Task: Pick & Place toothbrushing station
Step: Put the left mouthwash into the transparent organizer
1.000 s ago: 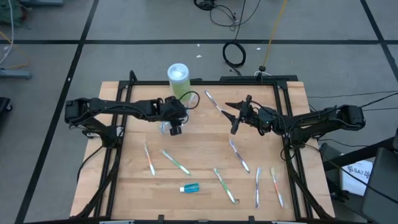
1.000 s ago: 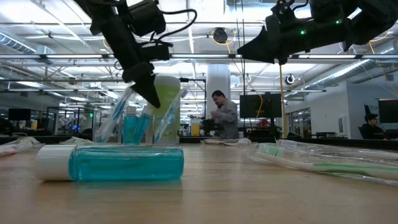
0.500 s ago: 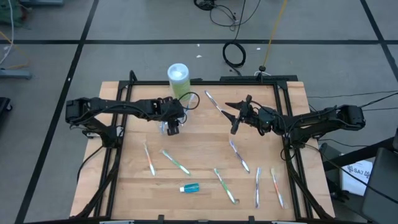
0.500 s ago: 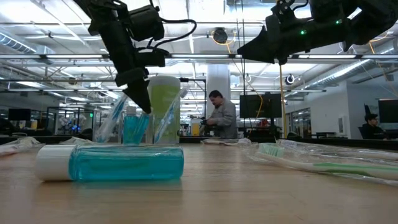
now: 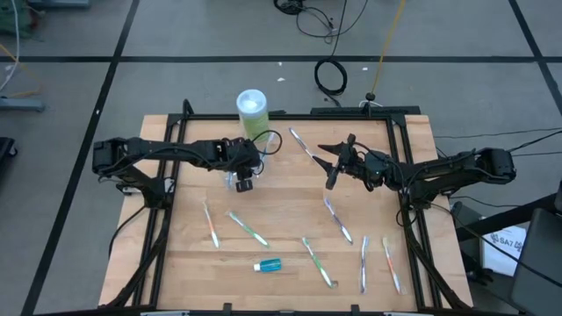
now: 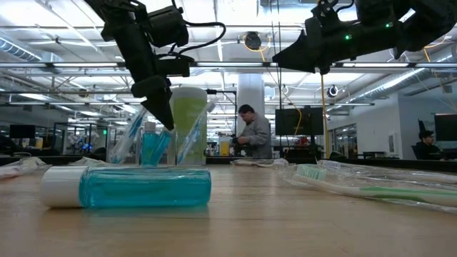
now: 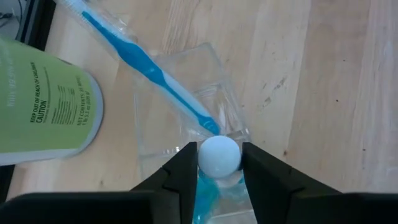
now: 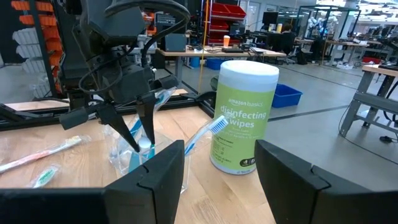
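Observation:
A small clear plastic cup (image 7: pixel 149 143) stands on the wooden table beside a green wipes canister (image 5: pixel 251 110). A blue-handled toothbrush (image 7: pixel 149 68) stands in the cup, leaning on its rim. My left gripper (image 5: pixel 244 183) points down into the cup and is shut on a small bottle of blue liquid with a white cap (image 7: pixel 219 155). My right gripper (image 5: pixel 330 168) is open and empty, raised above the table's middle right. Several toothbrushes (image 5: pixel 248 228) and another blue bottle (image 5: pixel 268 264) lie on the table. My left gripper pinches the bottle's round white cap (image 7: pixel 219 163) between its two fingers, one on each side. The fingers come from above, pointing down into the cup (image 6: pixel 153 146). The bottle stands upright, its blue body inside the cup below the cap.
Toothbrushes lie spread over the table's near half (image 5: pixel 318 262) and right side (image 5: pixel 363 263), one at the far middle (image 5: pixel 303 145). The loose bottle lies near the front edge (image 6: pixel 128 187). People show in the room beyond the table (image 6: pixel 253 135).
My left gripper has shifted a little toward the table's left over the cup and has then kept still.

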Controlling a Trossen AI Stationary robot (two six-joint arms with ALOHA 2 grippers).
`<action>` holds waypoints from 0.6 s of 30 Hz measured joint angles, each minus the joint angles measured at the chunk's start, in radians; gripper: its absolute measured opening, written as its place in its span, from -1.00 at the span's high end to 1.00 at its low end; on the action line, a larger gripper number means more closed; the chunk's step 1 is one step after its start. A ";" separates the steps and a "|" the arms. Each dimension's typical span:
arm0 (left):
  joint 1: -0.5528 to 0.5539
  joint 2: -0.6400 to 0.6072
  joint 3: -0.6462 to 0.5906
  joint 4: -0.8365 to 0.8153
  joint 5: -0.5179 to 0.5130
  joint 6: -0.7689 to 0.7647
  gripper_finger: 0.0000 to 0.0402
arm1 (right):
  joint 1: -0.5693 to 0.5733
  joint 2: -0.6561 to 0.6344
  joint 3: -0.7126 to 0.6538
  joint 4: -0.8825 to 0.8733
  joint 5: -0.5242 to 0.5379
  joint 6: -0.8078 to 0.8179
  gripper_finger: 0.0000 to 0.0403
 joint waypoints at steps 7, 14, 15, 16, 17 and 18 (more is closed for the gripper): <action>-0.002 0.000 0.000 0.004 -0.001 -0.024 0.42 | 0.000 0.000 0.000 0.000 0.000 0.000 0.07; -0.003 -0.022 0.015 -0.005 -0.023 -0.085 0.42 | 0.000 0.000 0.000 0.000 0.000 0.000 0.07; -0.005 -0.025 0.026 -0.005 -0.024 -0.110 0.42 | 0.000 0.000 0.000 0.000 0.000 0.000 0.07; -0.008 -0.032 0.038 -0.002 -0.026 -0.133 0.42 | 0.000 0.000 0.000 -0.001 0.001 -0.001 0.07; -0.009 -0.041 0.045 -0.004 -0.024 -0.150 0.42 | 0.000 0.000 0.000 -0.002 0.000 -0.001 0.07; -0.011 -0.050 0.050 -0.015 -0.025 -0.162 0.42 | 0.000 0.000 0.000 -0.002 0.000 -0.001 0.07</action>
